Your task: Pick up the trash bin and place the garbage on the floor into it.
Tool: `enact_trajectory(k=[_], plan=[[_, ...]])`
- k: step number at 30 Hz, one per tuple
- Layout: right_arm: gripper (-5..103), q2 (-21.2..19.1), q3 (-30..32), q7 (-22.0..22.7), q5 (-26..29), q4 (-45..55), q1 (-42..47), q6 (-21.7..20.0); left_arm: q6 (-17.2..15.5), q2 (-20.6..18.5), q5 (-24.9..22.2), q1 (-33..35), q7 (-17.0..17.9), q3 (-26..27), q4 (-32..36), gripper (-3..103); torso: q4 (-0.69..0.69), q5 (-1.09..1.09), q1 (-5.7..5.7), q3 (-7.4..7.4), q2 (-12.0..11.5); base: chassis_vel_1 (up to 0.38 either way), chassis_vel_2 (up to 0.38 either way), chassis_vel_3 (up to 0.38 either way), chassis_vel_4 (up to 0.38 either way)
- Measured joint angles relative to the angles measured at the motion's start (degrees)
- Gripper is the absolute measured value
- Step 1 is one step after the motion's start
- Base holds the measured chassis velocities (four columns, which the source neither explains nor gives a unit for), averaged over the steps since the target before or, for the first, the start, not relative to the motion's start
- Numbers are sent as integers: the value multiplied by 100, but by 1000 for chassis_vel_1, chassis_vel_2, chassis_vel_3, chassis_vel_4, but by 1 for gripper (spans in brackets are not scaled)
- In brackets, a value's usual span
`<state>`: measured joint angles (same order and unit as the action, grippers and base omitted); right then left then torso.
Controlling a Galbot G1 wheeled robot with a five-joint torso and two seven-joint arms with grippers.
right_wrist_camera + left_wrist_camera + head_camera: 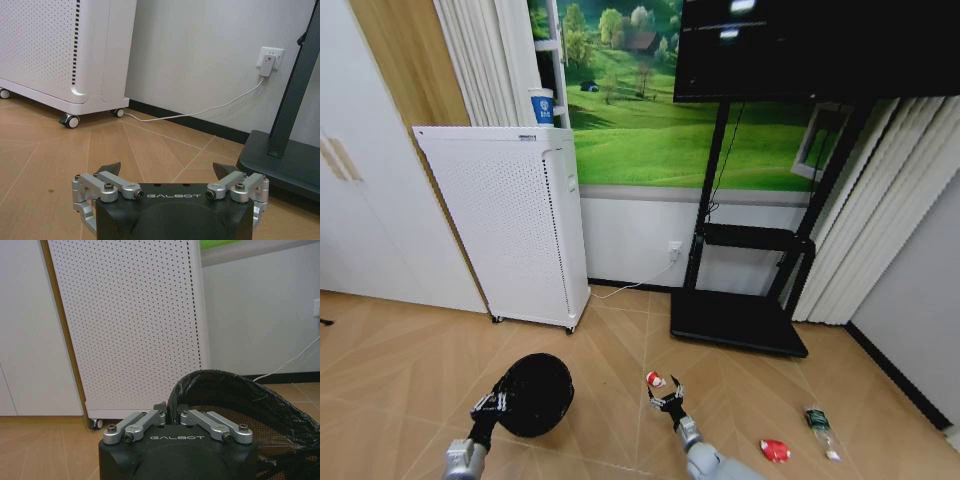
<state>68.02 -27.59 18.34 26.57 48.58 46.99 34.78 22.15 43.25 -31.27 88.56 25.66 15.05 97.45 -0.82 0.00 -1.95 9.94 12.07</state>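
The left hand [492, 404] has closed on the near rim of the trash bin [534, 394], and in the left wrist view its fingers [150, 421] pinch the lined edge of the bin [235, 400]. So the first part of the job, getting hold of the bin, looks done, though whether it is lifted clear of the floor [410, 350] I cannot tell from here.

None of the garbage appears to be in yet. One red-and-white piece [656, 379] lies on the floor just beyond the right hand [666, 398], whose fingers are spread wide with nothing between them (the right wrist view shows the right hand [167, 171] gaping over bare floorboards). A second red-and-white piece [775, 450] lies farther to the robot's right, and the small bottle with the green label [819, 424] lies beyond that, near the curtain side. All three are left to collect, by my reckoning.

The bin's inside is mostly dark, so I cannot rule out something already lying in it. The near piece of litter is hidden from the right wrist view, sitting below the hand's own body. Both arms are cut off at the lower edge of the head view.

The white perforated appliance [510, 220] and the black TV stand [740, 320] stand against the wall behind, well apart from the work.
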Motion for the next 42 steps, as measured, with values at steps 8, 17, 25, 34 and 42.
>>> enact_trajectory(k=[8,17,25,34,42], plan=[[100,-88,-83,11,-1,95,-170,4,-20,15,-6,3,4,-14,-7,8,0,0,55,-158,-212,0,0,0,0],[100,18,-241,19,-38,68,-172,14,-4,122,60,69,7,-4,-29,8,0,0,104,-314,-420,0,0,0,0],[100,55,-264,8,-37,-2,-235,48,222,178,91,45,-14,57,-29,8,0,0,123,-403,-525,0,0,0,0],[100,-65,-98,33,-73,161,-95,69,208,201,94,107,-60,7,41,8,1,0,123,-404,-527,0,0,0,0],[100,-184,135,48,-186,248,119,92,238,236,73,63,-96,-55,6,8,-1,1,86,-272,-356,0,0,0,0]])
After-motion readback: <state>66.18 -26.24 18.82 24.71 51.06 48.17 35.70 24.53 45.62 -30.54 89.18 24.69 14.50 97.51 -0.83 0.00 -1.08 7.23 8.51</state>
